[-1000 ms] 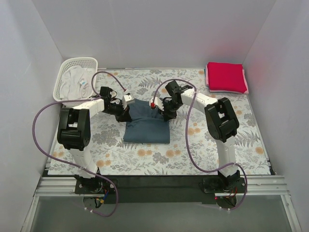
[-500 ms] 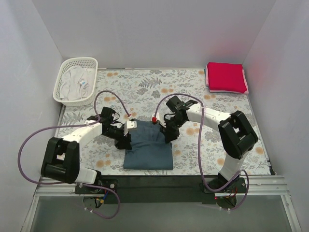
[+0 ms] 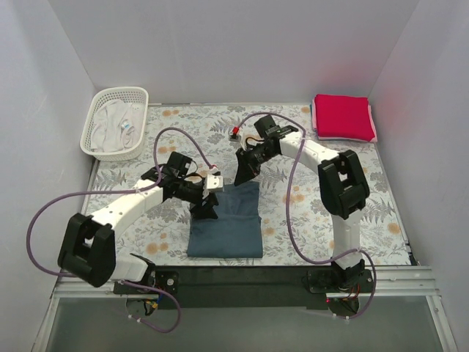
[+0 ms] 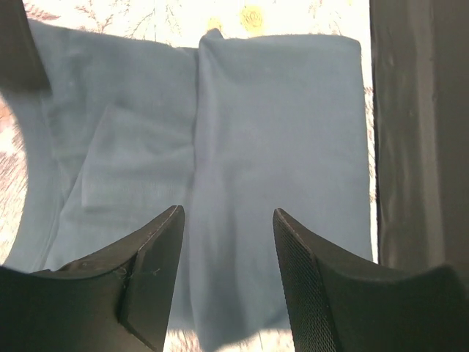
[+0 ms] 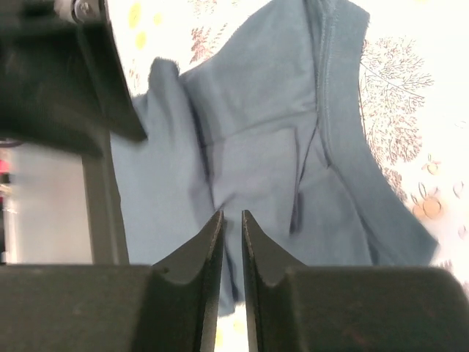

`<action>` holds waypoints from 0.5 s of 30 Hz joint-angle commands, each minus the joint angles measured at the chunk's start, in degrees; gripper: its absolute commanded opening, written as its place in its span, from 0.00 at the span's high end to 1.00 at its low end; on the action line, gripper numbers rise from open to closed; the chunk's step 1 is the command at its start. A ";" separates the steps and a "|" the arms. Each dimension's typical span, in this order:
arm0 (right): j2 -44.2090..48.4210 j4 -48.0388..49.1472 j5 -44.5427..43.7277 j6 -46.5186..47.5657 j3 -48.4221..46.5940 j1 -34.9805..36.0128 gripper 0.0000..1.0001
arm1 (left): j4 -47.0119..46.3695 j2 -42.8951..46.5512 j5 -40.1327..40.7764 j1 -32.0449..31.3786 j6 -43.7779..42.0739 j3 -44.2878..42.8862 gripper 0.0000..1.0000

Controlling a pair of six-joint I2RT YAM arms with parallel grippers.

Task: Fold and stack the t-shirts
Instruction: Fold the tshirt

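Note:
The dark slate blue t-shirt point(image 3: 227, 224) lies folded into a rectangle on the floral cloth, near the front middle. My left gripper point(image 3: 208, 207) hovers over its left far corner, jaws open and empty; the left wrist view shows the shirt point(image 4: 278, 132) under the open gripper point(image 4: 229, 215). My right gripper point(image 3: 242, 173) hangs just beyond the shirt's far edge, jaws all but closed with nothing between them point(image 5: 231, 215); the shirt point(image 5: 256, 132) lies below. The crimson red t-shirt point(image 3: 341, 115) is folded on the pale pink t-shirt point(image 3: 374, 134) at the far right corner.
A white lattice basket point(image 3: 110, 97) with white cloth inside stands at the far left corner. The grey-and-orange floral cloth point(image 3: 308, 220) covers the table. White walls close in the left, back and right. A black rail runs along the near edge.
The blue shirt was dragged toward the near edge by both grippers. Since then the right gripper has risen off the shirt; the left gripper has opened over the shirt.

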State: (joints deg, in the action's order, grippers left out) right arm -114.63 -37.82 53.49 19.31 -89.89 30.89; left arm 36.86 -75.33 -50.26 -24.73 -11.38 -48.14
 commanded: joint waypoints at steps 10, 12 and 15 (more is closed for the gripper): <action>-10.17 7.85 6.18 -15.36 0.06 4.43 0.80 | -8.82 -10.80 5.16 -7.35 6.19 -1.52 0.54; -11.14 8.55 4.78 -15.36 0.59 4.88 0.81 | -10.92 -10.98 6.13 -7.96 7.24 -0.47 0.55; -12.81 9.26 3.64 -15.09 1.56 4.88 0.82 | -12.07 -11.77 7.54 -8.49 7.33 -0.20 0.55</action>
State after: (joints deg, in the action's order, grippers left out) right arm -125.14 -30.52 57.19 5.41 -89.49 35.79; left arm 28.08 -86.87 -44.56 -32.60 -4.86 -48.84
